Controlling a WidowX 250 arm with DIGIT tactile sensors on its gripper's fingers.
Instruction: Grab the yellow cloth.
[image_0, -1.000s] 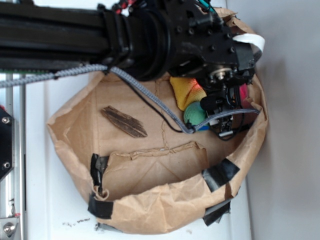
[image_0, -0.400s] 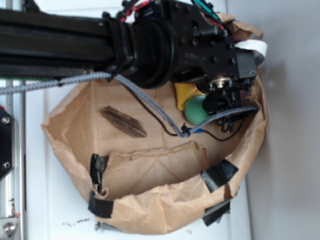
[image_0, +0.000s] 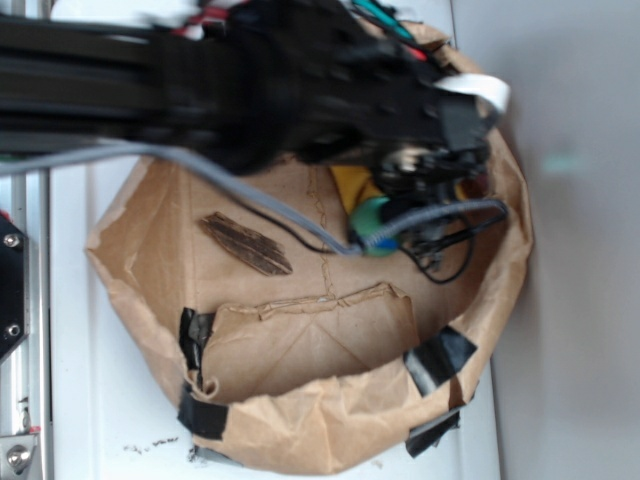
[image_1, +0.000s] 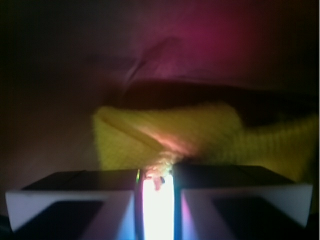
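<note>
**While the arm blurs, the pinch seems made**

Though the outside view is smeared by motion, the wrist view is plainer: the gripper (image_1: 157, 175) has its two pale fingers (image_1: 75, 192) drawn almost together, with only a bright sliver between them, and a tuft of the yellow cloth (image_1: 200, 137) appears to be caught at that gap — I would call it clenched on the cloth, though glare hides the contact itself.

From outside, the yellow cloth (image_0: 352, 185) lies at the far side of the paper bag (image_0: 300, 430), just beside the green ball (image_0: 368, 220) and mostly under the arm (image_0: 200, 80). A strip of bark (image_0: 245, 243) lies well apart on the bag floor.

By my reading the grasp is the step in hand and nearly done. Next comes a straight lift — slow enough to show whether the fold comes up with the fingers, and clear of the ball and the loose cable (image_0: 440, 260) hanging near it.
</note>
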